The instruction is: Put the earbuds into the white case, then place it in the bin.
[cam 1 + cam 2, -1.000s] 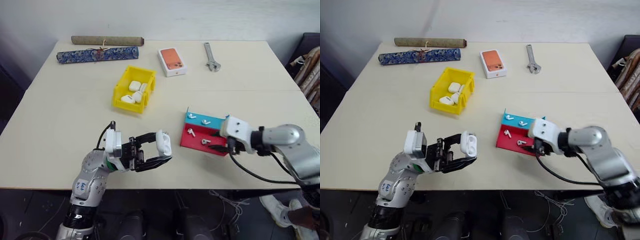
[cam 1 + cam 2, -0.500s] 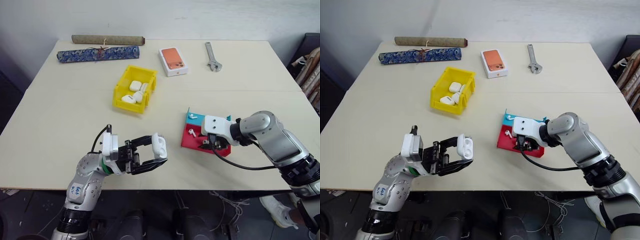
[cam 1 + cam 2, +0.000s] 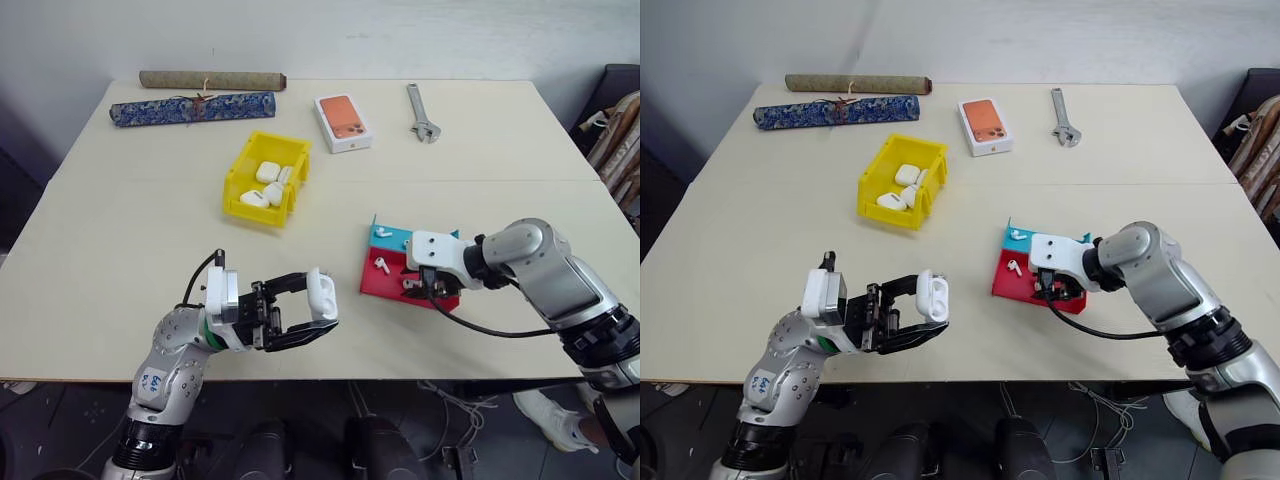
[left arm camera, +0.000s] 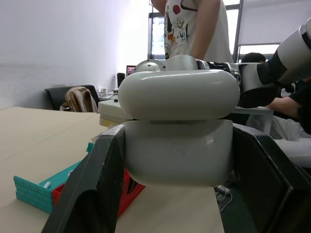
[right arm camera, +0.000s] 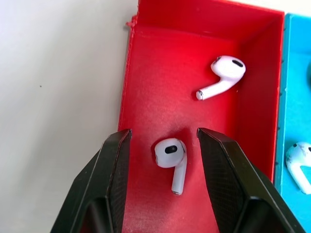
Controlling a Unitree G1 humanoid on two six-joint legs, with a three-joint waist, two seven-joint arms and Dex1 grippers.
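Right gripper open, fingers straddling one earbud that lies on the floor of the red compartment of the stepped tray, neither finger touching it as far as can be seen; bud head sits between the tips, stem running back toward the wrist, so long axis lies roughly along the fingers, not across them. Second earbud rests farther on in the same red compartment, well apart; another bud sits in the adjoining blue compartment. Right arm reaches in from the robot's right, wrist bent steeply down over the tray's near corner. Judgement: a short descent and a squeeze should take the bud; this arm is plainly the nearer one. Left gripper clamped on the white case, lid tipped open, held off the table near its front edge, well to the left of the tray, fingers pointing toward it. Yellow bin stands farther back on the table, with several white cases in it
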